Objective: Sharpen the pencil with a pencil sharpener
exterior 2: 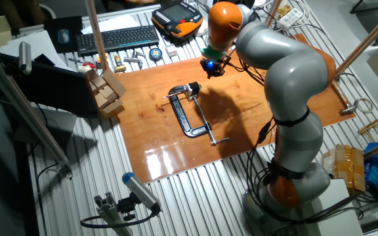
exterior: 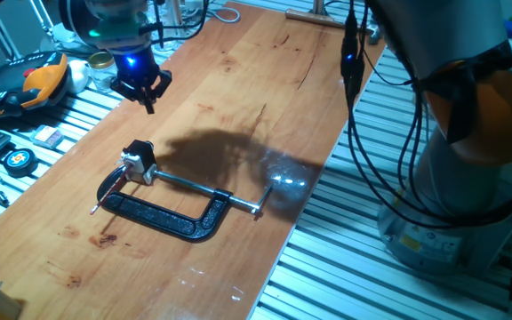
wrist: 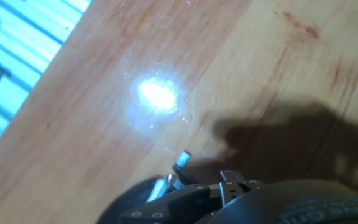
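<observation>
Starting at the left of one fixed view, the pencil [exterior: 107,197] is seen as a thin dark stick sticking out of the sharpener, with one end at the left edge of a black C-clamp [exterior: 163,213]. Just right of it, the pencil sharpener [exterior: 138,162], a small block black on top and pale metal below, is held at the clamp's jaw end, where the clamp's long silver screw rod [exterior: 207,188] begins and runs rightward. Above and slightly behind the sharpener, the end effector [exterior: 143,87] is held in the air, well apart from both objects, with a blue light glowing on it. Its fingers are seen fully closed with nothing between them. In the hand view bare wood, a bright glare spot and metal slats at the upper left are shown clearly.

The step in hand is judged to be the approach to the pencil. It would be done well if the pencil were gripped near its middle and kept level with the sharpener's opening, so that it could be pushed straight in.
</observation>
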`<state>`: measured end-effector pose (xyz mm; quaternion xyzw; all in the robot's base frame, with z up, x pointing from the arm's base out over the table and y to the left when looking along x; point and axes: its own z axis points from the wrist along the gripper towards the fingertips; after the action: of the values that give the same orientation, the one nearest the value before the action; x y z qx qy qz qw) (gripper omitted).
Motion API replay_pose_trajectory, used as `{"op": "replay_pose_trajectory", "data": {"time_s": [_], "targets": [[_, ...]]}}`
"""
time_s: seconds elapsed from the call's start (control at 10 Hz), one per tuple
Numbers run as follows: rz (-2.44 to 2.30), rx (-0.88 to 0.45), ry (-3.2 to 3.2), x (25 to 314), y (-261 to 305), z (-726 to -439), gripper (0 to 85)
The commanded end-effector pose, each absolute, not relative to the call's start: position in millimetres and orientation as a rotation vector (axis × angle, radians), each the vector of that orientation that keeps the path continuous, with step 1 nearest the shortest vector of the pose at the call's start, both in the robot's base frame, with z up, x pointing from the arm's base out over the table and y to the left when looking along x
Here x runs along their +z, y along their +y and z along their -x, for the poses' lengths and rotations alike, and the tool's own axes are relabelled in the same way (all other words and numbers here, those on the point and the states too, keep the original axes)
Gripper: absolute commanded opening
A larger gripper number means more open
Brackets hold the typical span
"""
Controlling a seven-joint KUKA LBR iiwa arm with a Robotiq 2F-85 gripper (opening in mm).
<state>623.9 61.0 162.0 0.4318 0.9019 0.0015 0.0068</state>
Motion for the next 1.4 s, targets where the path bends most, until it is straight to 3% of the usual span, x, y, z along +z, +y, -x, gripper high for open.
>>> {"op": "replay_pose_trajectory", "data": {"time_s": [0.0,0.4,1.0,1.3], "targets": [[-0.959,0.0,2.976,162.4,61.3,-622.4,0.0],[-0.629,0.002,3.057,171.6,57.2,-609.6,0.0],[-0.502,-0.013,2.994,161.4,56.0,-614.2,0.0],[-0.453,0.091,3.022,161.4,56.0,-614.2,0.0]]}}
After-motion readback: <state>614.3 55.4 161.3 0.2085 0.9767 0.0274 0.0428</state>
